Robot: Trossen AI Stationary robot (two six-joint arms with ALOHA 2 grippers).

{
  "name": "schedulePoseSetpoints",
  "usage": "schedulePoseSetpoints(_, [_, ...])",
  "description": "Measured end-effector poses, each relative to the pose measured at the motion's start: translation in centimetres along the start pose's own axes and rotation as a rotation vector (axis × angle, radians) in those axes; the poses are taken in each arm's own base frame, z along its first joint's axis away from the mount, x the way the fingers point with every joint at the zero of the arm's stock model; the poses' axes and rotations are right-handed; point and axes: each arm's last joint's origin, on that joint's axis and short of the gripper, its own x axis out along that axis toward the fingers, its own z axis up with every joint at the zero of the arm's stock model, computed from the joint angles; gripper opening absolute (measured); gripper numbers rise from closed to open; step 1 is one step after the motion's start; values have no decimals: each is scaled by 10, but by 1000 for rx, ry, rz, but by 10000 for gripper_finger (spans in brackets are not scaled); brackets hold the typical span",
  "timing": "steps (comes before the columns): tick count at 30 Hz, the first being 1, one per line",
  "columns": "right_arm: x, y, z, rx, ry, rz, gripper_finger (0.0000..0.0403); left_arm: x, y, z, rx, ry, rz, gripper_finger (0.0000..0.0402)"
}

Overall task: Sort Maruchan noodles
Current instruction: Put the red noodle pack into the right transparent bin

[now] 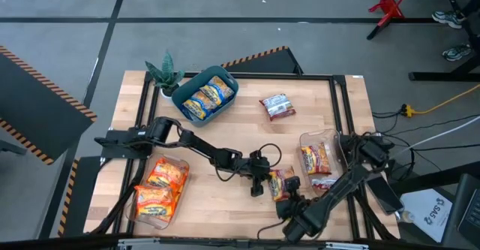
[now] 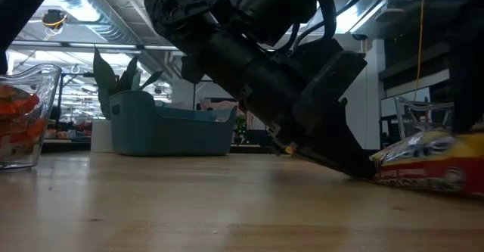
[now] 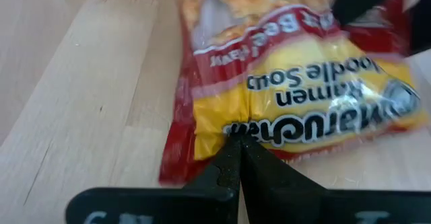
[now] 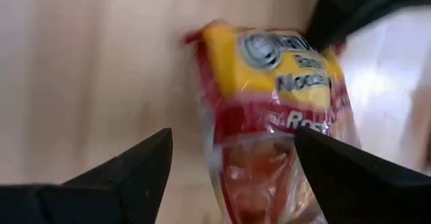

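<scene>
A red-and-yellow Maruchan noodles packet (image 1: 280,181) lies flat on the wooden table near its front middle. My left gripper (image 1: 260,181) reaches in from the table's left, shut, with its tips at the packet's left side. My right gripper (image 1: 289,199) hovers over the packet's near end. In the right wrist view this gripper (image 4: 232,163) is open, and its two fingers stand on either side of the packet (image 4: 269,83), apart from it as far as I can see. Another red-white packet (image 1: 277,106) lies alone farther back. My left gripper meets the packet's long yellow side (image 3: 232,128) with its shut fingertips (image 3: 237,150), slanting down from the table's left. Whether a bit of wrapper is caught between the tips, I cannot tell. The packet (image 2: 431,161) lies flat on the table.
A teal bin (image 1: 225,100) with blue-yellow packets stands at the back, a small plant (image 1: 165,73) beside it. A clear tray (image 1: 147,214) of orange packets sits front left. Another clear tray (image 1: 330,137) with red packets sits at the right, close to my right arm.
</scene>
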Motion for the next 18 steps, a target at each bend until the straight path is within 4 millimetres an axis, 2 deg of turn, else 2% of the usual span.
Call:
schedulePoseSetpoints(4, [11,-8,4,26,35,-42,294,0,0,-1,3,8,-12,0])
schedulePoseSetpoints(7, [16,-10,6,29,51,-51,255,0,0,-1,4,14,-15,0])
schedulePoseSetpoints(10, [17,-9,6,36,52,-53,190,0,0,-1,4,14,-16,0])
schedulePoseSetpoints(16, [10,-9,9,69,64,-34,26,-1,-1,0,-5,28,-56,0])
schedulePoseSetpoints(18, [4,-8,11,68,57,-33,14,-6,-4,6,-22,34,-94,0])
